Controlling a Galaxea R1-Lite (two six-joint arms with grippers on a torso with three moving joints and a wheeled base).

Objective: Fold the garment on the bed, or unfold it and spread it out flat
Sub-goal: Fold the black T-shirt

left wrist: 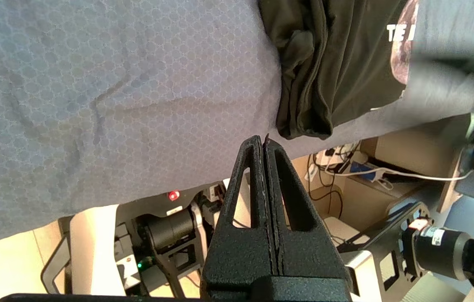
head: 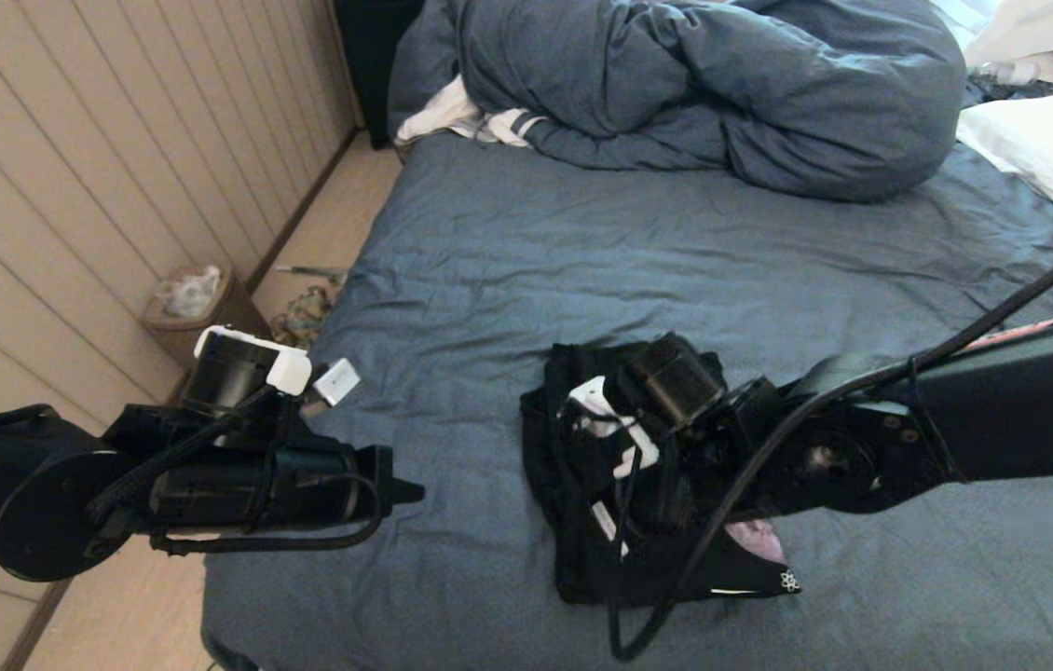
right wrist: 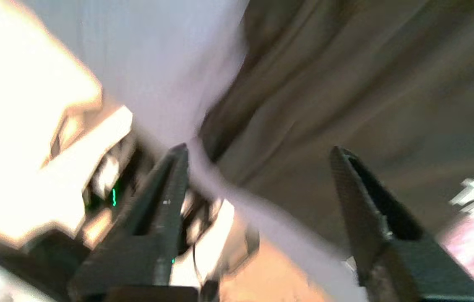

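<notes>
Two grippers noted: right gripper [right wrist: 258, 167] hovers spread and empty over the garment [head: 582, 550], bunched near the bed [head: 676, 270] edge, left gripper [left wrist: 265, 144] closed, idle; thin, limp fabric, we judge a hem-corner pinch best.

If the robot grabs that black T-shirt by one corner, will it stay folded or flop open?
Probably flop. The T-shirt lies in soft folds and creases on the bed, so it looks thin and limp. It likely weighs little and would drag rather than roll. The right gripper is open just above it, holding nothing.
</notes>
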